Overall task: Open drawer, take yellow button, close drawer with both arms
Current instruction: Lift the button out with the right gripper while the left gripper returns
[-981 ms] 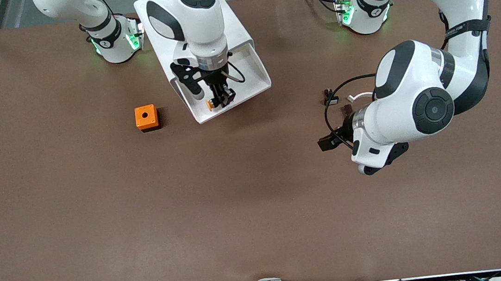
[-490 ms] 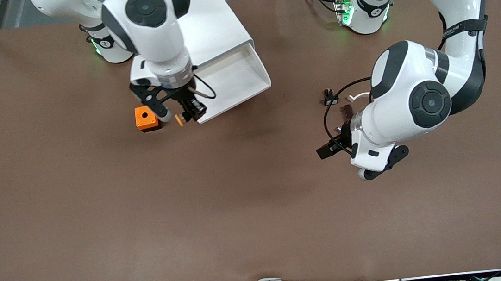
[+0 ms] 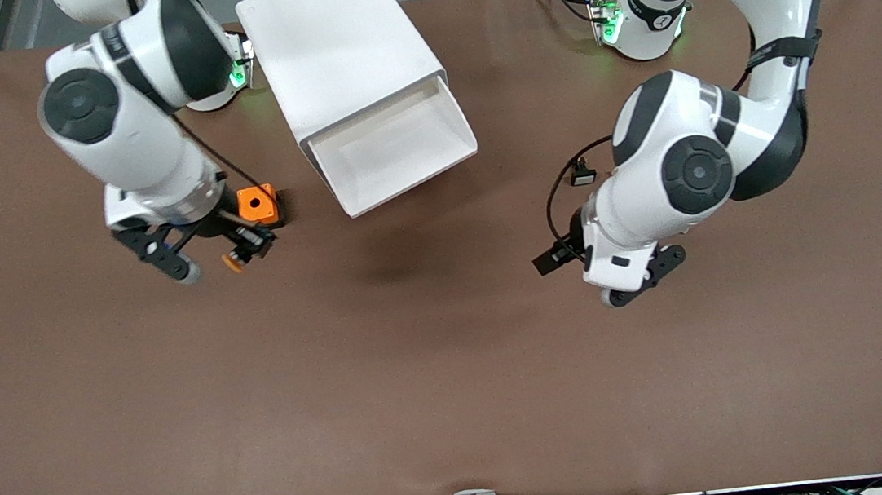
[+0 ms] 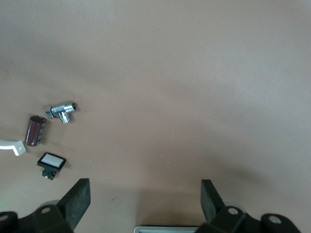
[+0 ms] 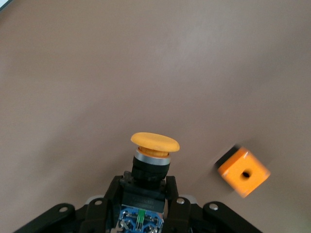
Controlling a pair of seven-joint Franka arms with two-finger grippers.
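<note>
The right end effector [image 3: 240, 250] is clamped on the button [image 3: 232, 261], its two fingers [image 5: 171, 190] pressed against the black body while the round orange-yellow cap [image 5: 154, 142] juts out past the fingertips. It hangs in the air over bare brown table [image 3: 438, 379], just beside the orange box [image 3: 257, 204], which sits on the table with its round hole facing up. From there the right arm [image 3: 125, 125] rises toward its base at the table's upper edge.

The left end effector [image 4: 146, 201] is spread wide and holds nothing; its two dark fingers [image 4: 77, 199] stand well apart over bare table. In the left wrist view a cluster of small parts lies on the table: a small black-and-white switch part [image 4: 50, 164], a brown cylinder [image 4: 35, 130], a shiny metal fitting [image 4: 61, 112] and a white curved piece [image 4: 12, 147]. The left arm [image 3: 694, 163] is bent over that end of the table.

Between the two arms stands the white cabinet [image 3: 339, 53], with the drawer [image 3: 394, 150] pulled out toward the front camera, its shallow white tray showing nothing inside.
</note>
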